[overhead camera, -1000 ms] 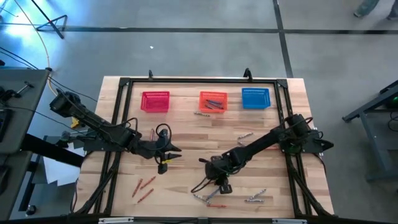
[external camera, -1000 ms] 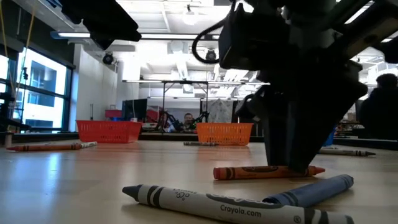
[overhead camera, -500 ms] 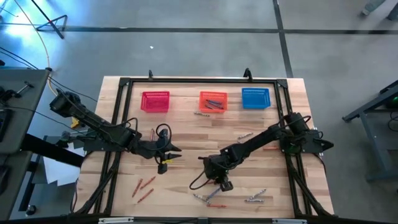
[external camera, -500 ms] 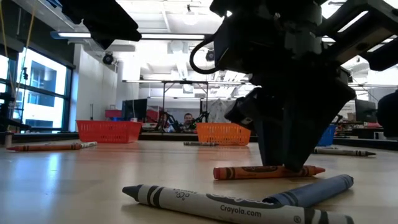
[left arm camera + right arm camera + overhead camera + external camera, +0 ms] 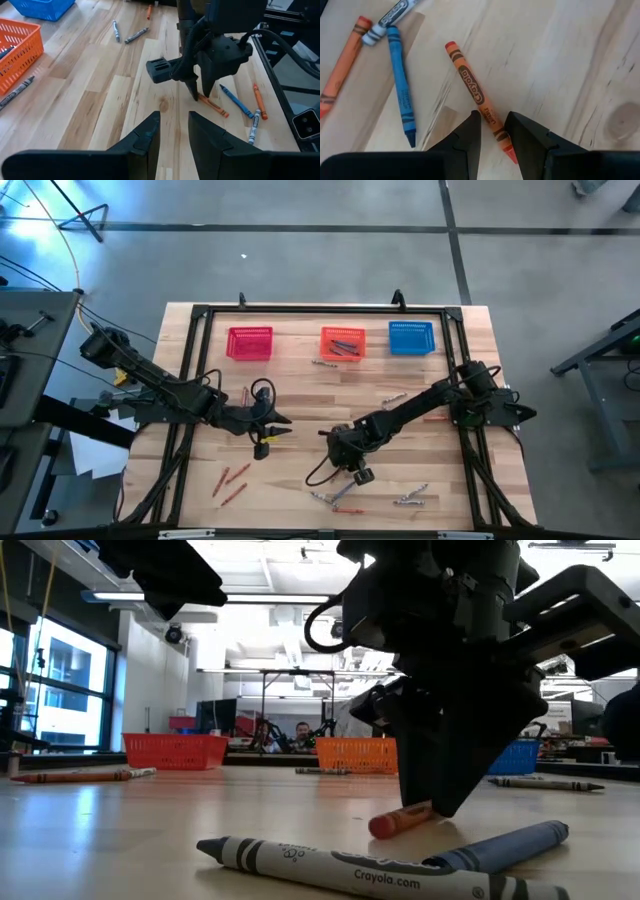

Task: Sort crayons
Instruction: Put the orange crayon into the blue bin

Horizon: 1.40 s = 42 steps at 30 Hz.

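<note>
The right hand is low over the near middle of the desk, pointing down. Its two fingers stand a little apart, one on each side of an orange crayon. The crayon lies between the tips near its pointed end, and it is not clear whether the fingers already press on it. In the low view this crayon seems tilted, with one end under the hand, but I cannot tell if it is lifted from the wood. Just beside it lie a blue crayon, a grey crayon and another orange one, all flat on the desk.

The left hand waits over the left middle of the desk, its fingers slightly apart and holding nothing.

Farther out, some red crayons lie near the left front corner and a few grey ones near the right front. At the far side stand three baskets in a row: a red basket, an orange basket with crayons inside, and a blue basket. One grey crayon lies just in front of the orange basket.
</note>
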Tool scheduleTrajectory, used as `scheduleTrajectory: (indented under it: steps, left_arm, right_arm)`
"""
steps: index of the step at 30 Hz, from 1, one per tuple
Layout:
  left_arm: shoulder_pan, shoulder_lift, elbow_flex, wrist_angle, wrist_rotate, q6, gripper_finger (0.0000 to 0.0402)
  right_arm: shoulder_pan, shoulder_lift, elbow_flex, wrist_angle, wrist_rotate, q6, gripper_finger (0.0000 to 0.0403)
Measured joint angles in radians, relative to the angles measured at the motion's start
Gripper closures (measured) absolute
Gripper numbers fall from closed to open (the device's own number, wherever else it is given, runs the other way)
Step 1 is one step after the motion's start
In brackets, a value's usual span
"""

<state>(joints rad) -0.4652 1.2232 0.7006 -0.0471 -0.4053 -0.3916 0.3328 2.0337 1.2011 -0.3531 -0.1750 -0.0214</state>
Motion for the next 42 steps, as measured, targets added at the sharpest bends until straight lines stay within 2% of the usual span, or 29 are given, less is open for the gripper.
scheduleTrajectory:
  steps: [7, 15, 29, 34, 42]
  left_arm:
    - [0.000, 0.000, 0.000, 0.000, 0.000, 0.000, 0.0314]
    - [0.000, 0.000, 0.000, 0.000, -0.003, 0.000, 0.0314]
    - [0.000, 0.000, 0.000, 0.000, -0.003, -0.001, 0.0314]
    - [0.000, 0.000, 0.000, 0.000, -0.003, -0.002, 0.0314]
    - [0.000, 0.000, 0.000, 0.000, -0.002, -0.019, 0.0314]
  right_arm:
    - [0.001, 0.002, 0.000, 0.000, 0.014, 0.030, 0.0311]
    - [-0.002, 0.002, 0.000, -0.005, 0.014, 0.053, 0.0393]
    - [-0.001, -0.042, -0.004, -0.025, 0.036, 0.083, 0.0400]
    - [-0.007, -0.097, -0.010, -0.140, 0.126, 0.084, 0.0400]
    - [-0.064, -0.211, -0.011, -0.479, 0.357, 0.106, 0.0400]
